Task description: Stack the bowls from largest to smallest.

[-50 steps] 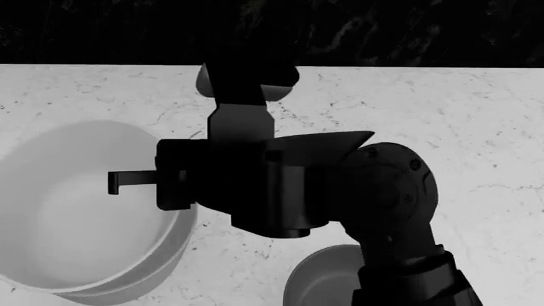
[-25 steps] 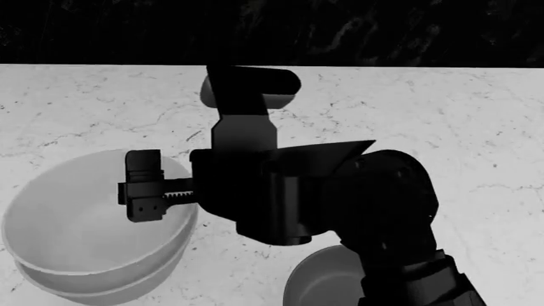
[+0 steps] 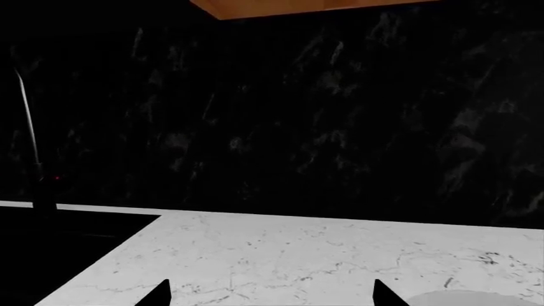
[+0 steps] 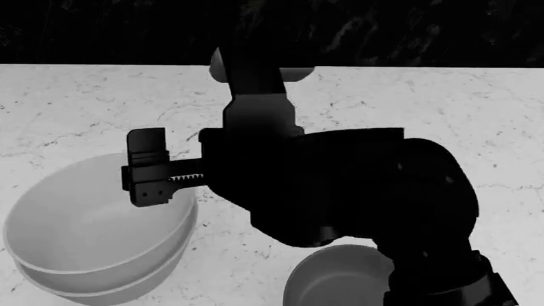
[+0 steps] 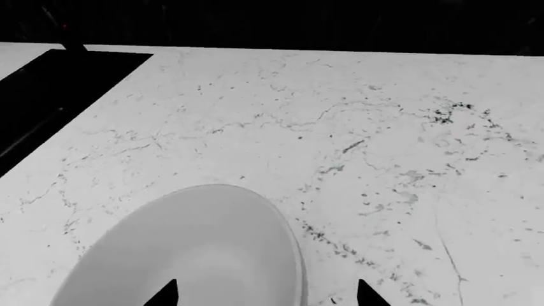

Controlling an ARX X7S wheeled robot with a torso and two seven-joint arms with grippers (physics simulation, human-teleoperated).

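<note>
Two light grey bowls sit nested at the left of the head view, the medium one (image 4: 81,223) resting a little tilted inside the wide one (image 4: 102,290). My right gripper (image 4: 144,169) hangs open over their right rim, holding nothing. In the right wrist view the open right gripper (image 5: 264,296) straddles the rim of the nested bowl (image 5: 195,248). A smaller, darker grey bowl (image 4: 332,277) stands at the near edge, partly behind my right arm. My left gripper (image 3: 269,296) is open over bare counter, with a sliver of a grey bowl (image 3: 459,298) beside it.
The white marble counter (image 4: 476,127) ends at a black wall (image 4: 408,32). A black sink opening (image 5: 51,95) lies beyond the bowls. A pale rounded shape (image 4: 216,62) shows behind a dark arm link at the counter's back; I cannot tell what it is.
The upper bowl, large and high in view a second ago, has dropped into the wide bowl. The right gripper has turned and come off it, and the arm has risen towards the camera.
</note>
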